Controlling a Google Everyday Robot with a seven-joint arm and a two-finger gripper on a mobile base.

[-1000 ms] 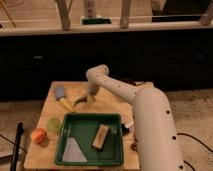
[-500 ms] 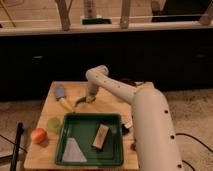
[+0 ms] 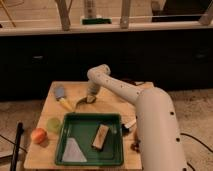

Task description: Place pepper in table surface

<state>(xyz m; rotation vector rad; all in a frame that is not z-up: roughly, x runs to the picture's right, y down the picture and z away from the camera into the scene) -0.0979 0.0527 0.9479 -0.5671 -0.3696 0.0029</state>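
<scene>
White arm reaches in from right. Its gripper point(image 3: 91, 98) is low over the light tan wooden tabletop point(image 3: 75, 89), far of the dark green rectangular tray point(image 3: 65, 131). Small slender curved dark-green pepper point(image 3: 82, 103) sits at the gripper's left tip, down at table level, just right of the grey brush with yellow handle point(image 3: 63, 98). Cannot tell how wide the gripper is or whether it has hold of the pepper; cannot tell if the pepper's full weight is on the wood.

Progress, judged: carry not yet begun, pepper at or on table surface, outside tray. Left: confirm grasp, lift and carry pepper.

Other items: round pale-green cup point(image 3: 53, 124) and orange-red round fruit point(image 3: 38, 135) near left; brown block point(image 3: 100, 136) and pale triangular piece point(image 3: 74, 149) in tray.
</scene>
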